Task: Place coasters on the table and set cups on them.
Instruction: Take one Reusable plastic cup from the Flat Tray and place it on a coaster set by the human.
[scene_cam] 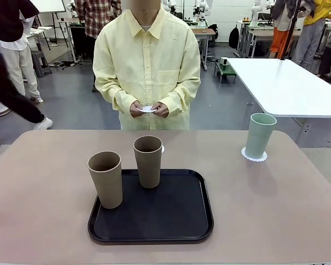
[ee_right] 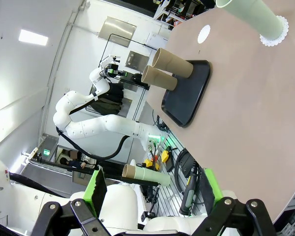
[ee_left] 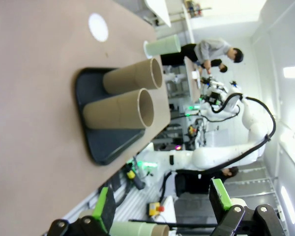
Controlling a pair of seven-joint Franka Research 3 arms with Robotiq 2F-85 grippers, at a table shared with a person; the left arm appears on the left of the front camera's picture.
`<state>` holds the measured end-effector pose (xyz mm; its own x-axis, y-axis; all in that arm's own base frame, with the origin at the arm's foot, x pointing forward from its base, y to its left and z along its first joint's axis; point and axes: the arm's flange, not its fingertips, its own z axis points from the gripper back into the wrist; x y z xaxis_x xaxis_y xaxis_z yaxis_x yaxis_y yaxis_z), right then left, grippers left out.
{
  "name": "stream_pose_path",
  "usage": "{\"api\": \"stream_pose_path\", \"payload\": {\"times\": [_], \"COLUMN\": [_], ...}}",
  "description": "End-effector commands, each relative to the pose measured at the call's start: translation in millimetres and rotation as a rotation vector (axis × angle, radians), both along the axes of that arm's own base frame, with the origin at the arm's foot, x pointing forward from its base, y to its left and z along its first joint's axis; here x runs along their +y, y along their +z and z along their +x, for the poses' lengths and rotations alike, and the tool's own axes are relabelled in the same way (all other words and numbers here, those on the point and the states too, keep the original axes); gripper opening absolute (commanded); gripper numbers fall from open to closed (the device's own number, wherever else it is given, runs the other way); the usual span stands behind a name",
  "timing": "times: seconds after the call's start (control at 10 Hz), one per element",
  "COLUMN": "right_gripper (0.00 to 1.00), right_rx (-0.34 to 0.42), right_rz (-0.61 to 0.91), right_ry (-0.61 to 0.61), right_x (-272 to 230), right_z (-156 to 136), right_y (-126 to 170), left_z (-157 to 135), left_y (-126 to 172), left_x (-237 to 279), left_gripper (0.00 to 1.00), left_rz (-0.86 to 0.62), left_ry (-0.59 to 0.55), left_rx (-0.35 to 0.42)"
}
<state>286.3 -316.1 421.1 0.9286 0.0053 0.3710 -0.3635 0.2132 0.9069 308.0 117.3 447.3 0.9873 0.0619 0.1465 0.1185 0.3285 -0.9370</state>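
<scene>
The robot's left hand (ee_left: 161,194) is spread wide, empty. Two tan cups (scene_cam: 106,179) stand in the black tray (scene_cam: 154,237) on the tabletop (scene_cam: 44,182). The person holds a coaster (scene_cam: 147,109). The green cup (scene_cam: 260,135) stands on another coaster (scene_cam: 254,156). The right hand (ee_right: 152,179) is also spread wide, empty.

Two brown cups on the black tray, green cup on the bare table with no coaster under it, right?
Not quite. The green cup stands on a coaster on the table; its lacy white edge shows round the base in the front view. Both the nearer brown cup and the farther brown cup are on the black tray.
</scene>
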Motion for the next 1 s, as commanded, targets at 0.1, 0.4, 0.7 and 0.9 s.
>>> {"api": "stream_pose_path", "payload": {"times": [0.1, 0.4, 0.7, 0.9], "right_gripper": [1.00, 1.00, 1.00, 1.00], "right_rx": [-0.016, -0.098, -0.108, -0.201], "right_rz": [0.010, -0.190, -0.436, -0.549], "right_ry": [0.003, 0.055, 0.024, 0.084], "right_x": [-0.8, 21.1, 126.9, 205.8], "right_z": [-4.2, 2.5, 44.8, 52.9], "right_y": [1.8, 18.3, 79.9, 91.6], "left_z": [0.3, 0.3, 0.3, 0.3], "left_y": [1.0, 1.0, 1.0, 1.0], "left_x": [0.5, 0.5, 0.5, 0.5], "left_gripper": [1.00, 1.00, 1.00, 1.00], "left_rz": [-0.013, -0.013, -0.013, -0.013], "left_ry": [0.005, 0.005, 0.005, 0.005], "left_rx": [-0.007, -0.007, -0.007, -0.007]}}
